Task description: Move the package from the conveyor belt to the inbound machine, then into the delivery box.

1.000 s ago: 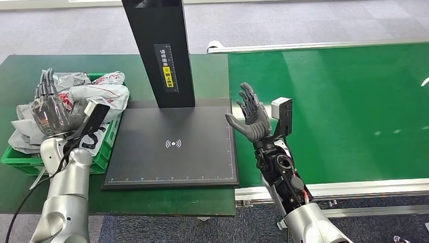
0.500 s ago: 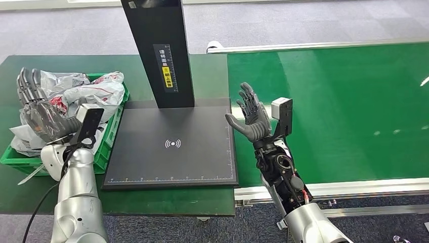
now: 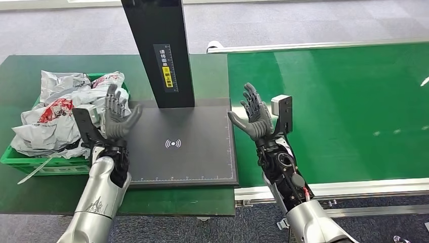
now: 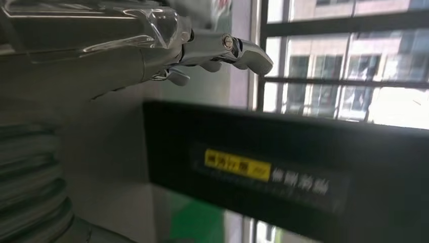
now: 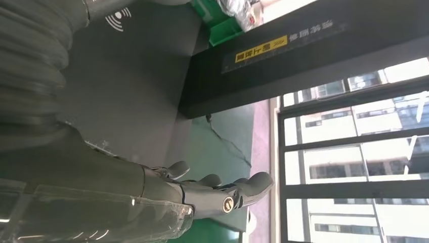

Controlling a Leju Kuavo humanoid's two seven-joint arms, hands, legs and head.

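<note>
Several grey and white plastic packages [image 3: 66,109] lie piled in the green delivery box [image 3: 15,158] at the left. My left hand [image 3: 117,119] is raised with fingers spread and holds nothing, just right of the box over the left edge of the black inbound machine plate [image 3: 174,144]. At the plate's right edge my right hand [image 3: 254,117] is also upright and open, palm turned toward the plate. The green conveyor belt [image 3: 344,106] carries no package. In the wrist views, fingers [image 4: 238,48] and fingers [image 5: 227,190] stick out with nothing in them.
The machine's black upright column [image 3: 159,50] with a yellow label [image 3: 167,76] rises at the back of the plate. A dark green table [image 3: 167,202] carries plate and box. The belt's metal rail [image 3: 334,188] runs along its near side. Grey carpet lies beyond.
My left hand has swung right, from above the packages in the box to the plate's left edge, empty. My right hand has hardly moved.
</note>
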